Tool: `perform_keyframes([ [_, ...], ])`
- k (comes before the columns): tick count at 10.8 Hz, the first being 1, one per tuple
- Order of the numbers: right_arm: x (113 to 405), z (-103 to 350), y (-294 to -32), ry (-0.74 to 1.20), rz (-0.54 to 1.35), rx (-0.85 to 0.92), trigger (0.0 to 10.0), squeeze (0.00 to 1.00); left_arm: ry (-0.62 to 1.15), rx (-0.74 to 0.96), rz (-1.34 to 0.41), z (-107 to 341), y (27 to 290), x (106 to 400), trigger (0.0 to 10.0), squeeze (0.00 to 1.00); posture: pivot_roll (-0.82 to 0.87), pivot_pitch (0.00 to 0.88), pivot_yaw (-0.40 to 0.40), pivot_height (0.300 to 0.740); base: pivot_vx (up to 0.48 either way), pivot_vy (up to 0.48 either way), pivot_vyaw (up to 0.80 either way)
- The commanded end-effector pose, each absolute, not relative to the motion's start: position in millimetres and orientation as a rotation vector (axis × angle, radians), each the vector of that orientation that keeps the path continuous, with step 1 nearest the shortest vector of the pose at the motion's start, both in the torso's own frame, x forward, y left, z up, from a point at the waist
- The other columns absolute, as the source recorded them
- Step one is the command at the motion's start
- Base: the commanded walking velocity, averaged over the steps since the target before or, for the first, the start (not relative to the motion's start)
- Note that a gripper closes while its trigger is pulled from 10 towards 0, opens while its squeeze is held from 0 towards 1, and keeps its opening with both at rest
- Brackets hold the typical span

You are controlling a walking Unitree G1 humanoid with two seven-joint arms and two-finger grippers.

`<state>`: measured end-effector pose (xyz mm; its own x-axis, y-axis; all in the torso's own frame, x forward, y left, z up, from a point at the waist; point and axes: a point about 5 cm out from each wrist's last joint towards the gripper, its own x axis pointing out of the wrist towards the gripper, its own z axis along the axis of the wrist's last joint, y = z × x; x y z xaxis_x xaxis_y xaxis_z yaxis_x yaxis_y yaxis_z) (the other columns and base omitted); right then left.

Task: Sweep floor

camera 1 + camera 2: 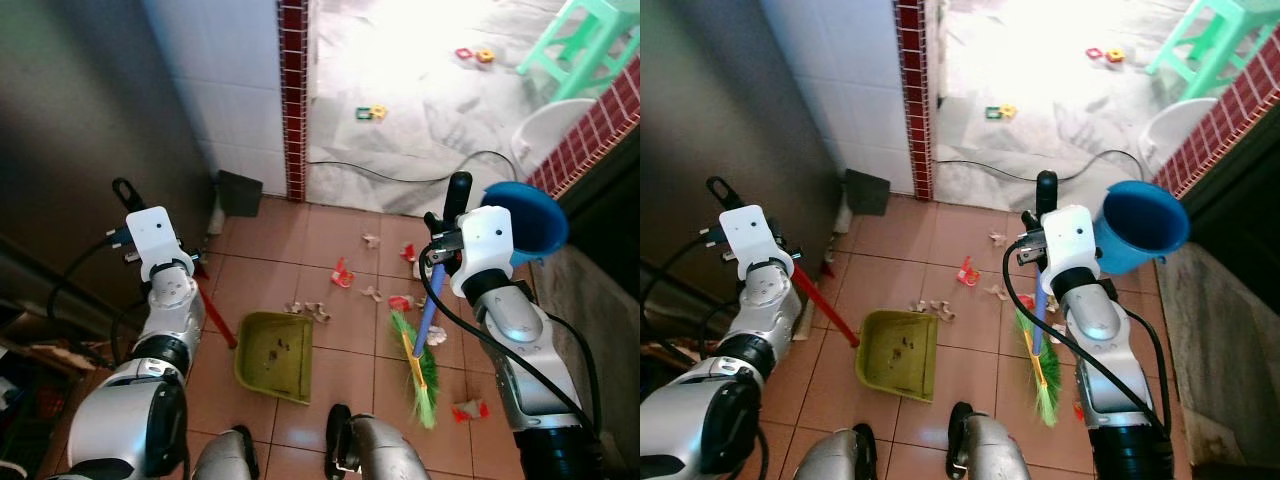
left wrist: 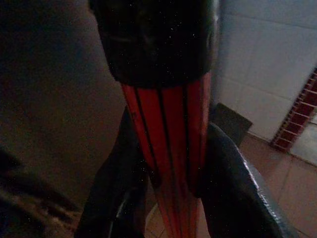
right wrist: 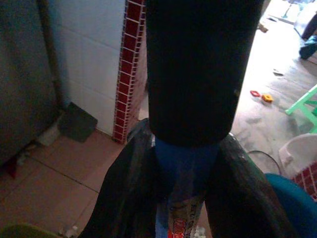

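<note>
The dustpan (image 1: 275, 355) lies on the floor (image 1: 340, 235) just ahead of the robot. To its right stands the broom (image 1: 418, 365), bristles down. Paper scraps (image 1: 345, 272) lie beyond the dustpan, toward the doorway. Far right of the dustpan, a bucket (image 1: 528, 218) sits on a ledge.

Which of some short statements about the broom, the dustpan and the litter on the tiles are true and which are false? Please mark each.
1. The right gripper is shut on the blue handle of the green-bristled broom. True.
2. The left gripper holds a blue bucket. False: it grips the red handle of the olive-green plastic dustpan.
3. Scraps of litter lie on the terracotta floor tiles. True.
4. The dustpan is full. False: it holds just a few specks.
</note>
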<state>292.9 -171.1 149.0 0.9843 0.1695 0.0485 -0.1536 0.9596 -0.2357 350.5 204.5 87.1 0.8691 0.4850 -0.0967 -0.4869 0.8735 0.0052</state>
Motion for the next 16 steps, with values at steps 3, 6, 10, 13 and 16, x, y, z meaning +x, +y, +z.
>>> perform_keyframes([
  [3, 295.4, 154.4, -161.9, -0.119, 0.203, -0.213, 10.0, 0.0, 0.147, -0.018, 0.566, 76.3, 194.4, 344.2, 0.0, 0.0, -0.15, 0.149, 0.018, 0.74, 0.0, 0.0, 0.0],
  [6, 297.4, 153.0, -157.2, -0.127, 0.216, -0.201, 10.0, 0.0, 0.119, -0.008, 0.525, 77.8, 173.1, 343.4, 0.0, 0.0, -0.12, 0.146, 0.026, 0.74, 0.0, 0.0, 0.0],
  [10, 297.7, 150.5, -151.0, -0.136, 0.231, -0.181, 10.0, 0.0, 0.153, -0.023, 0.529, 70.8, 174.3, 333.9, 10.0, 0.0, -0.1, 0.142, 0.032, 0.74, 0.0, 0.0, 0.0],
  [13, 299.3, 149.5, -150.4, -0.138, 0.231, -0.174, 10.0, 0.0, 0.17, -0.012, 0.419, 69.0, 164.8, 327.7, 10.0, 1.0, -0.08, 0.141, 0.033, 0.74, 0.0, 0.0, 0.0],
  [16, 301.3, 147.6, -147.4, -0.138, 0.238, -0.165, 10.0, 0.0, 0.139, 0.036, 0.387, 73.0, 175.1, 309.8, 10.0, 1.0, -0.06, 0.139, 0.03, 0.74, 0.0, 0.0, 0.0],
])
